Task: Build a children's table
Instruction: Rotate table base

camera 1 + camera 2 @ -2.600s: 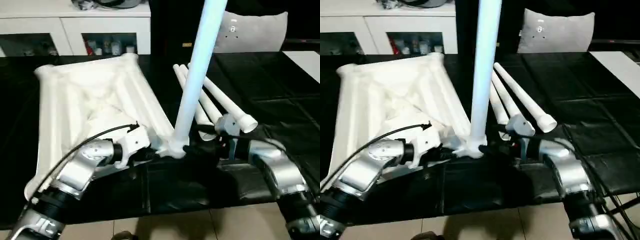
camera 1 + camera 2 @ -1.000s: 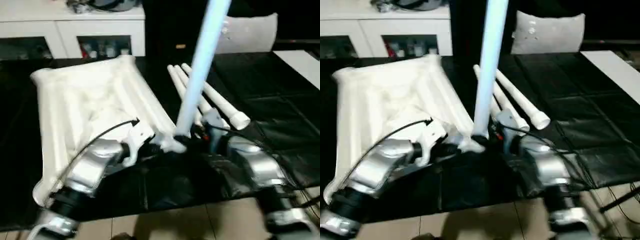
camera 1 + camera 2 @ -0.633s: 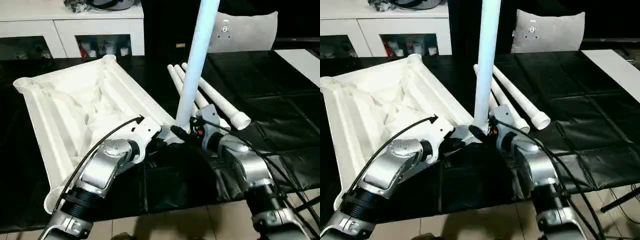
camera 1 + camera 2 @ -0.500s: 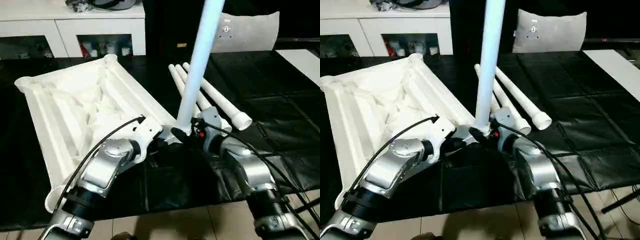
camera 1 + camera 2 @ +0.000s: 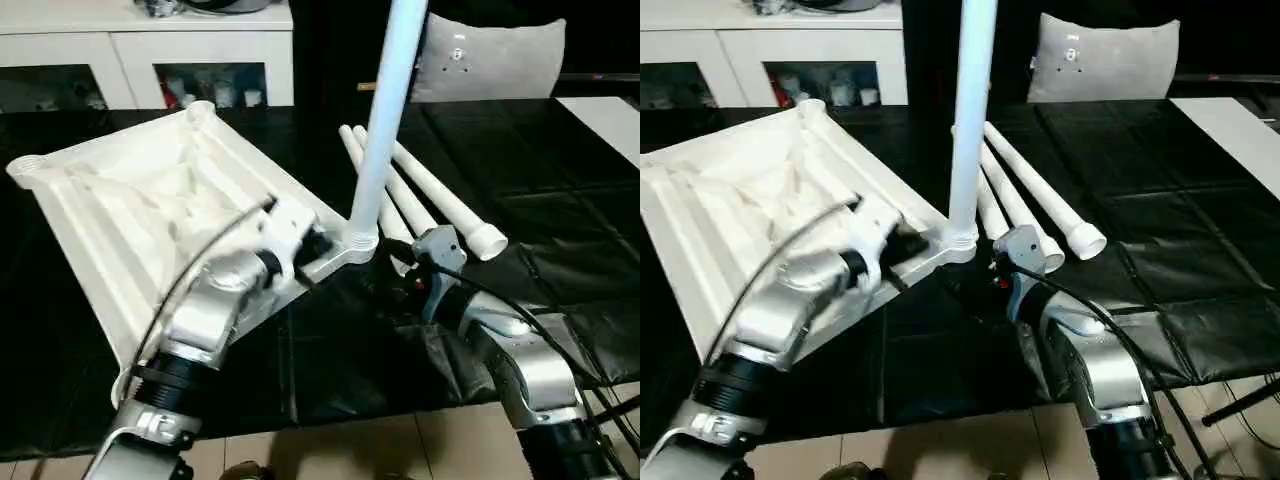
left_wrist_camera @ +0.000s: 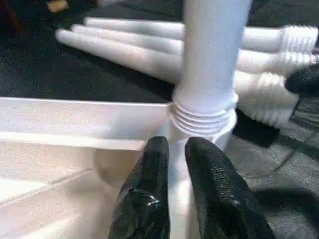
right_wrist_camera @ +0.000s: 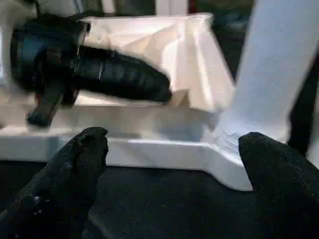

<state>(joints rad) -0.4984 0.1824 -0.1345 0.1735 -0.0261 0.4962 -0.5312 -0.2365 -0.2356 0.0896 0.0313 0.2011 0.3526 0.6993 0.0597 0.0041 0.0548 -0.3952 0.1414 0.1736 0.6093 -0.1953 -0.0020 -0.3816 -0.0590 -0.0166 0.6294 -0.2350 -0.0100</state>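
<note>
The children's table top (image 5: 120, 215) lies upside down on the left of the black sheeted work table, ribs up. One white leg (image 5: 385, 120) stands upright in the near right corner socket (image 5: 358, 243), its thread showing above the rim. My left gripper (image 5: 320, 245) is at that corner; its fingers (image 6: 149, 199) stand only a little apart, tips in the air just short of the socket. My right gripper (image 7: 172, 164) is open wide, just short of the leg's base and holding nothing. Three more legs (image 5: 430, 200) lie side by side behind the socket.
A grey cushion (image 5: 490, 55) leans at the back right, and a white cabinet (image 5: 150, 50) runs along the back left. The work table's front edge (image 5: 330, 420) is near me, with tiled floor below. A cable runs along my left forearm (image 5: 200, 320).
My right gripper is still open wide near the leg's base and has shifted only a little. The left fingers have parted slightly. The leg stands on its own, more upright.
</note>
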